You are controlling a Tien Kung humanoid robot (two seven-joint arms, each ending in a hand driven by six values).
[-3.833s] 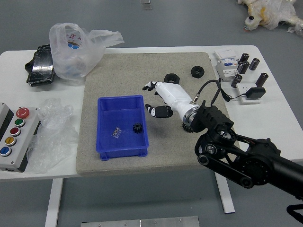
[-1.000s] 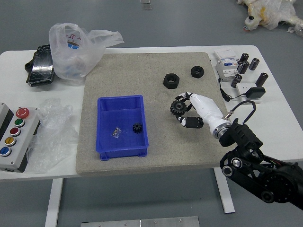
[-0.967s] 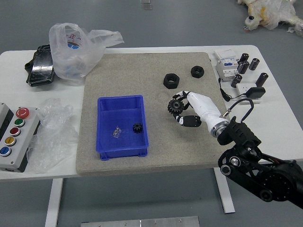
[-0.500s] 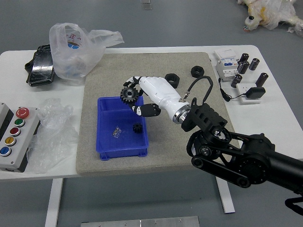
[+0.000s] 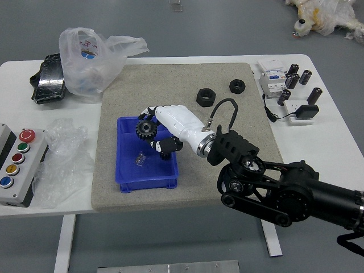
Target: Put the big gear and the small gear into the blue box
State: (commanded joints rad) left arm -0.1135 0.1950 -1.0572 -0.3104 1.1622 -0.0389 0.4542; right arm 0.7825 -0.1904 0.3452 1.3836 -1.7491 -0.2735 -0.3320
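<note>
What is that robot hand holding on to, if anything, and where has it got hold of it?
The right hand grips the big gear by its toothed rim, over the blue box.

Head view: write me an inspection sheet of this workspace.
Surface: white table with grey mat; spills, nothing seen.
Big gear: held over the blue box, not resting in it.
Small gear: inside the box, partly hidden.
Clutter: two black nuts on the mat; plastic bag at far left; button box at left.
Hands: right hand grips the big gear; left, nothing seen.
Cables: black cord at right; wire loop by the right wrist.
Surroundings: wrapped object beyond the table; people, nothing seen.
</note>
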